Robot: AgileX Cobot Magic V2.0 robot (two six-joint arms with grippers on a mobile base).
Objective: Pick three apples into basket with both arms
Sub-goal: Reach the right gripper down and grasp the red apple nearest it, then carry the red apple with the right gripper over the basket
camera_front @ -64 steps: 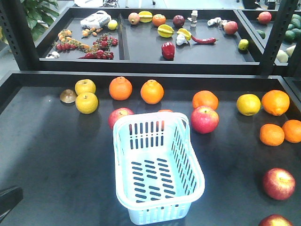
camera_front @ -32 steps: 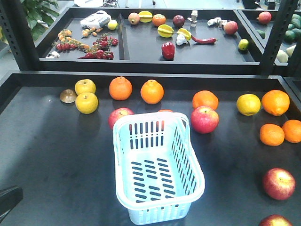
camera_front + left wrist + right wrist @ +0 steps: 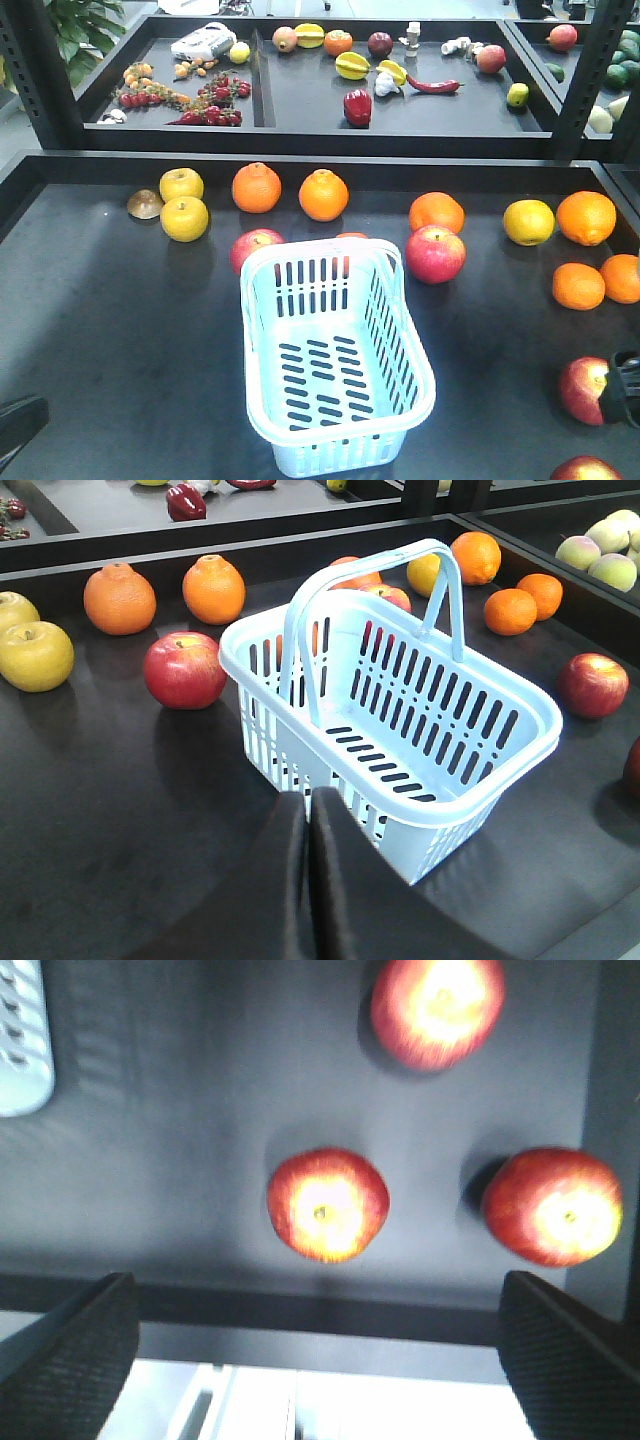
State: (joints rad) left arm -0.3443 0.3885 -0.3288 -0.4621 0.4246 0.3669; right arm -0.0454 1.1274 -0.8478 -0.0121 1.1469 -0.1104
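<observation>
Right of the basket [image 3: 340, 370], the edge-cropped right gripper [image 3: 622, 388] gapes wide, empty, partly hiding one apple [image 3: 583, 388]; the left gripper [image 3: 308, 880] is pressed closed, empty.

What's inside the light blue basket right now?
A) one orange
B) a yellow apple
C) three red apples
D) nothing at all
D: the basket shows only its bare slotted bottom in both the front view and the left wrist view.

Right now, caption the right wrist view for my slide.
Open right gripper hovers above three red apples on the dark table, with the basket corner at upper left.
</observation>
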